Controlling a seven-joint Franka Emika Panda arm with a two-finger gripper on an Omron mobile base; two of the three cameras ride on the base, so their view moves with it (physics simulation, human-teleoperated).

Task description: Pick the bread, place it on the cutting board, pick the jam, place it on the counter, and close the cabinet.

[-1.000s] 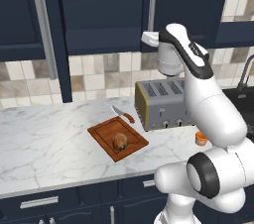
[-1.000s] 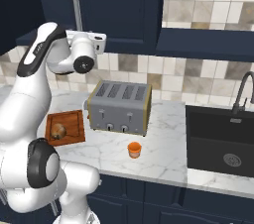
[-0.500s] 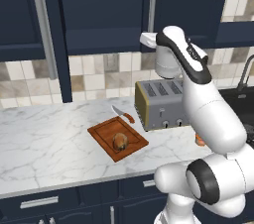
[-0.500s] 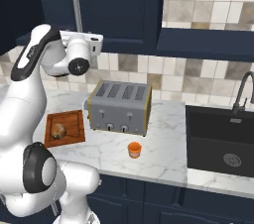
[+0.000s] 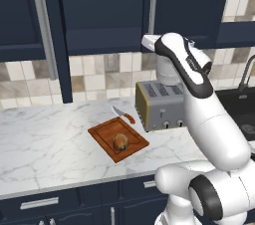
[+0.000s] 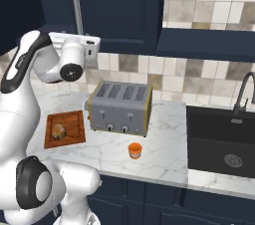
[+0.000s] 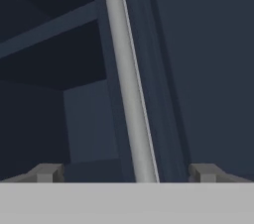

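Gripper (image 7: 124,173) spread open astride the cabinet (image 7: 198,69) door's silver bar handle (image 7: 126,84) | bread (image 5: 120,142) on cutting board (image 5: 102,134), frame centre | jam (image 6: 134,150) on counter (image 6: 164,154), lower centre

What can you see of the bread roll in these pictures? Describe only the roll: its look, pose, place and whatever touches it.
The bread is a small, round roll with a mottled tan and brown crust, looking baked and whole. It sits near the middle of the reddish-brown cutting board, inside the groove round the board's edge, resting on the wood alone. The right base view shows it on the board too, left of the toaster. Nothing else touches it.
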